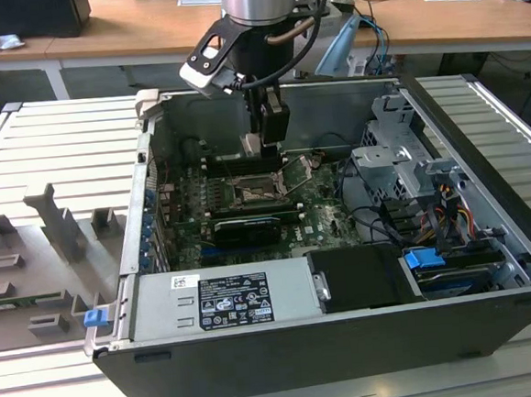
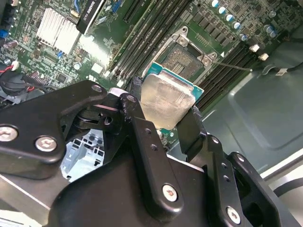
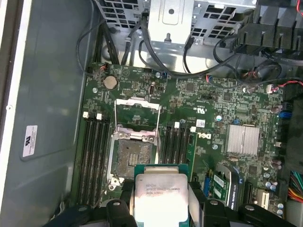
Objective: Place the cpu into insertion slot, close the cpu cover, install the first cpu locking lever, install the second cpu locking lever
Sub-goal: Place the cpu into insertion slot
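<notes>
My gripper point(image 1: 263, 142) hangs inside the open computer case, shut on the cpu point(image 2: 165, 100). The chip's dull grey metal top and green edge show between the black fingers point(image 2: 137, 118) in both wrist views; in the first wrist view the cpu point(image 3: 158, 194) sits in the gripper point(image 3: 158, 204). The insertion slot point(image 3: 134, 153) lies open and bare on the motherboard, a short way ahead of the held chip and apart from it. The cpu cover point(image 3: 136, 117), a silvery frame, is swung open beyond the slot. A thin wire lever point(image 2: 232, 66) stands raised beside the socket point(image 2: 182, 57).
Dark memory slots point(image 3: 94, 151) flank the socket on both sides. A finned heatsink point(image 3: 243, 139), black cables point(image 3: 156, 56) and a metal drive cage point(image 1: 400, 151) crowd the board. The power supply point(image 1: 223, 298) lines the case front. A grey fixture tray point(image 1: 41, 262) lies at the exterior view's left.
</notes>
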Robot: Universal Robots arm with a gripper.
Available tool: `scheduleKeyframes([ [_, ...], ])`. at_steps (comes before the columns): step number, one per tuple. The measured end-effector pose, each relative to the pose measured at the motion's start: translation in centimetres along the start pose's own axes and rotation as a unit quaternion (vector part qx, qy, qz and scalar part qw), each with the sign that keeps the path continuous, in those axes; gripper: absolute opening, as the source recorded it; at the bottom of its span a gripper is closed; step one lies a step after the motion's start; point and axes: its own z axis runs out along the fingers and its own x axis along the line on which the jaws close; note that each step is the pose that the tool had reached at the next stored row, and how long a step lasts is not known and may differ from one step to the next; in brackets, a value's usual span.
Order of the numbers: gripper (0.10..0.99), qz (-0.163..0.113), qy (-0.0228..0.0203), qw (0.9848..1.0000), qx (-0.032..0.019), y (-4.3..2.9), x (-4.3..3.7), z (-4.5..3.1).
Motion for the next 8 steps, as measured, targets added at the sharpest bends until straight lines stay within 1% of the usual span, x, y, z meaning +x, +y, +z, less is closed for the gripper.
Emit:
scheduleKeyframes([
  [8,0.541,0.001,-0.0001,1.0000,0.0000,-0.04,-0.02,0.81],
])
